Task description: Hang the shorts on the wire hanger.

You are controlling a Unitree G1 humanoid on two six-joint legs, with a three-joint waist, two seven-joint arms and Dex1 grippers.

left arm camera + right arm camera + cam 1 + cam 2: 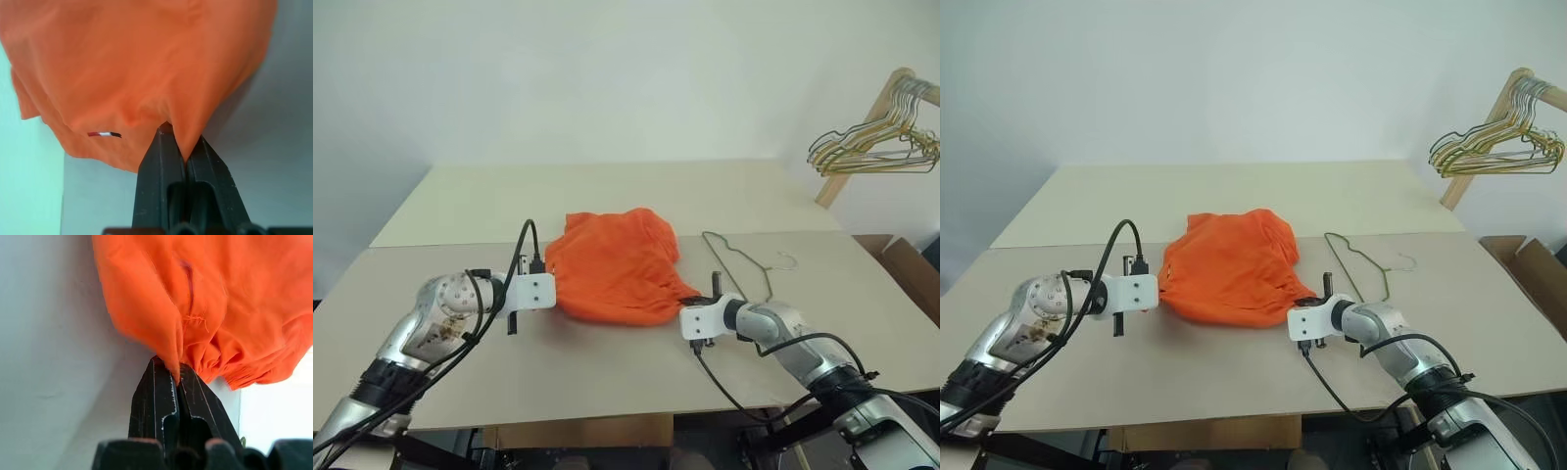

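The shorts (612,266) sat bunched at the centre of the table (607,201) — left gripper (183,147) and right gripper (176,369) each pinched tight on opposite edges of the cloth. The wire hanger (736,262) lay flat just right of them.

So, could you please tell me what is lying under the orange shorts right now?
Only the pale table shows around the shorts. The wire hanger lies beside them, apart, not beneath. Anything under the bunched cloth is covered and cannot be seen.
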